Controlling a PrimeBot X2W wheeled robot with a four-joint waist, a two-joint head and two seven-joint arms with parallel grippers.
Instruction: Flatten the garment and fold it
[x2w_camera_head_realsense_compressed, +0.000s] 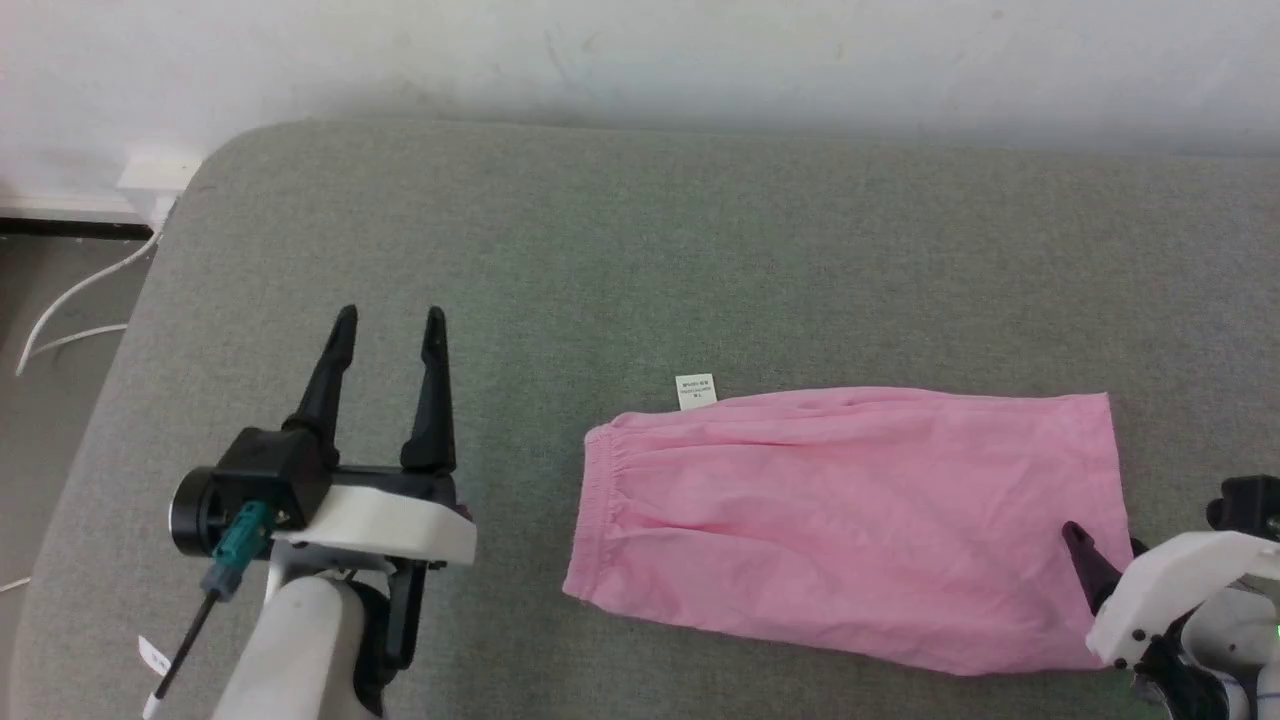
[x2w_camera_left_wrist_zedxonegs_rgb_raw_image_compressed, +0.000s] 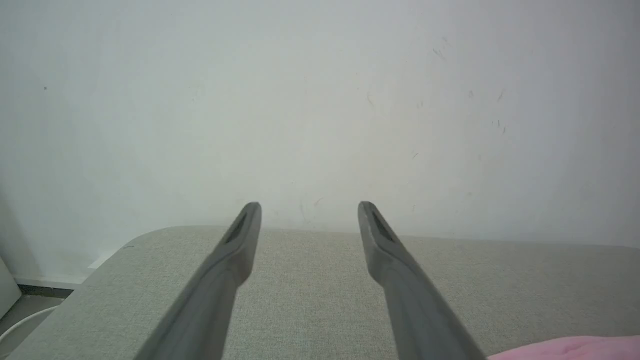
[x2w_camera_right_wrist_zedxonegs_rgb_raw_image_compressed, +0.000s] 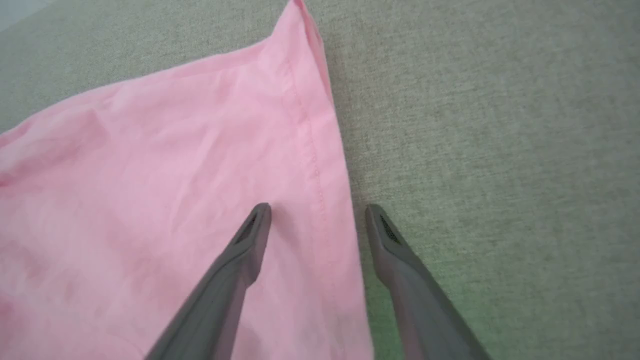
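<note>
Both spread apart — left end effector (x2w_camera_head_realsense_compressed: 390, 314) above grey cushion (x2w_camera_head_realsense_compressed: 600, 250), right end effector (x2w_camera_right_wrist_zedxonegs_rgb_raw_image_compressed: 317, 208) straddling garment (x2w_camera_head_realsense_compressed: 850, 510) hem

Head high, wrists low, garment (x2w_camera_head_realsense_compressed: 850, 520) in all

Pink shorts (x2w_camera_head_realsense_compressed: 850, 520) lie flat, right of the spread left pincer (x2w_camera_head_realsense_compressed: 391, 318).

Grey fabric-covered surface (x2w_camera_head_realsense_compressed: 640, 250): woven texture, rounded far-left corner, back edge close to the wall. White wall (x2w_camera_head_realsense_compressed: 640, 50): faint scuffs and marks. Dark skirting strip (x2w_camera_head_realsense_compressed: 70, 228) at far left. Small white box (x2w_camera_head_realsense_compressed: 155, 175) at the wall base, with a white cable (x2w_camera_head_realsense_compressed: 70, 300) trailing across the floor (x2w_camera_head_realsense_compressed: 50, 400).
</note>
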